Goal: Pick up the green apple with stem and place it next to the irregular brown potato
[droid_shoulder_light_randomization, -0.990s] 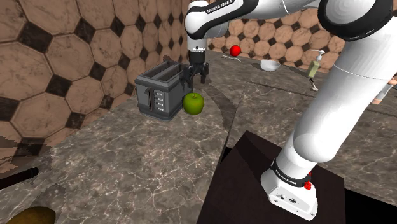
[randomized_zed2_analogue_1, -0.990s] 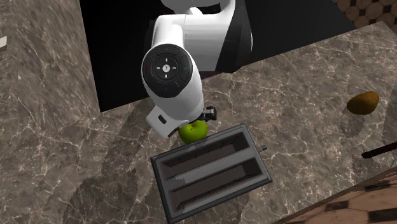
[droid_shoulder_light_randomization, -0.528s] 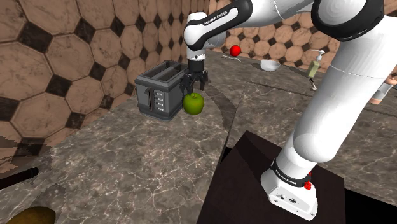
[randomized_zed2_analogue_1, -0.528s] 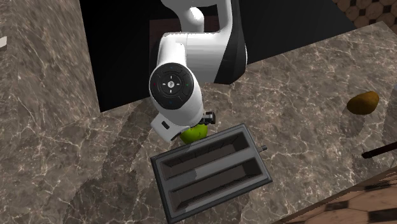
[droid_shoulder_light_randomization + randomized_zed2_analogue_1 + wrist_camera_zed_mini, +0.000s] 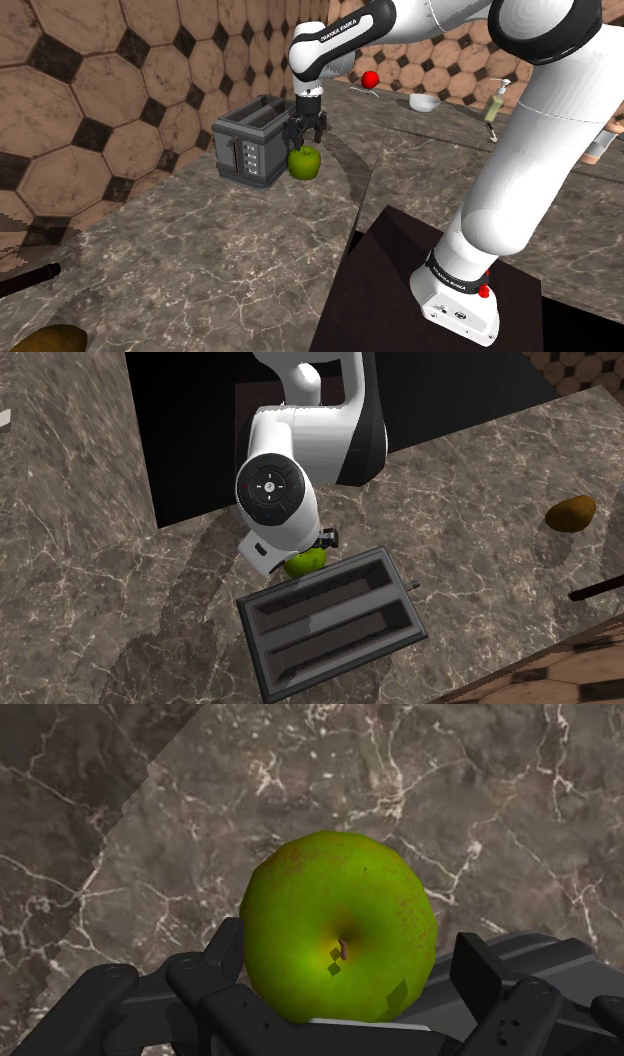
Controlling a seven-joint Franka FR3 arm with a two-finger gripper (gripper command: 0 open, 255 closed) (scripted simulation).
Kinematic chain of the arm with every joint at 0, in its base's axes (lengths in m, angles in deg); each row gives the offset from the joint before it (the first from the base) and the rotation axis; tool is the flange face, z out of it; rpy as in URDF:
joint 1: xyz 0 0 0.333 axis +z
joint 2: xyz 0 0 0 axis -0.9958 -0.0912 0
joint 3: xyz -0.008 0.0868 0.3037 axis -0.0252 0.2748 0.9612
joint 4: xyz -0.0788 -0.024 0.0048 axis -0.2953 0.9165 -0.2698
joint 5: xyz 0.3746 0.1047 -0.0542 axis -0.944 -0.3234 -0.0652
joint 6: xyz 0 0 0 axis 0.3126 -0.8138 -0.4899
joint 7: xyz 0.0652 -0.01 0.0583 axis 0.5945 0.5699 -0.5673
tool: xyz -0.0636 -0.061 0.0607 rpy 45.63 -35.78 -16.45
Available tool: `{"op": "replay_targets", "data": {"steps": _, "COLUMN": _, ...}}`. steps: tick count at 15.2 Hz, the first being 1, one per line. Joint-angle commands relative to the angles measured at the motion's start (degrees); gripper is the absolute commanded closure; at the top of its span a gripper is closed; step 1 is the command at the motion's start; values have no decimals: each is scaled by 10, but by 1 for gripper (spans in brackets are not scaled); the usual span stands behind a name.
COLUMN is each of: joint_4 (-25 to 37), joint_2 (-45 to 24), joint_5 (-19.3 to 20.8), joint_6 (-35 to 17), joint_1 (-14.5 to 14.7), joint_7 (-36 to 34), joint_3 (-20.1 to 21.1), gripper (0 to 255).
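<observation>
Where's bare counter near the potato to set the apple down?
Bare counter runs from the toaster to the potato, and on to the stand. Crowded: a dark handle lies close by the potato, and the apple sits close beside the toaster with the open tool around it.

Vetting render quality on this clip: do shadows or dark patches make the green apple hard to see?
Wrist view: a jagged-edged shadow crosses the counter, but the green apple is brightly lit. Shoulder view: the arm casts a shadow beside the apple. Second exterior view: a black area borders the counter, and the arm covers part of the apple.
</observation>
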Motion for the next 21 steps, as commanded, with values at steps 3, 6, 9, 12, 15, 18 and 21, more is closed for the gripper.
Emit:
{"op": "replay_targets", "data": {"steps": 3, "joint_4": 0, "joint_2": 0, "joint_5": 0, "joint_6": 0, "joint_1": 0, "joint_7": 0, "joint_3": 0, "gripper": 255}}
{"op": "replay_targets", "data": {"steps": 6, "joint_4": 0, "joint_2": 0, "joint_5": 0, "joint_6": 0, "joint_1": 0, "joint_7": 0, "joint_3": 0, "gripper": 255}}
{"op": "replay_targets", "data": {"steps": 9, "joint_4": 0, "joint_2": 0, "joint_5": 0, "joint_6": 0, "joint_1": 0, "joint_7": 0, "joint_3": 0, "gripper": 255}}
{"op": "replay_targets", "data": {"steps": 12, "joint_4": 9, "joint_2": 6, "joint_5": 1, "joint_6": 15, "joint_1": 0, "joint_7": -1, "joint_3": 0, "gripper": 255}}
{"op": "replay_targets", "data": {"steps": 15, "joint_4": 23, "joint_2": 14, "joint_5": 2, "joint_6": 37, "joint_1": 0, "joint_7": -3, "joint_3": 0, "gripper": 255}}
{"op": "replay_targets", "data": {"steps": 18, "joint_4": 38, "joint_2": 22, "joint_5": 3, "joint_6": 59, "joint_1": 0, "joint_7": -4, "joint_3": 0, "gripper": 255}}
{"op": "replay_targets", "data": {"steps": 21, "joint_4": 54, "joint_2": 28, "joint_5": 4, "joint_6": 81, "joint_1": 0, "joint_7": -6, "joint_3": 0, "gripper": 255}}
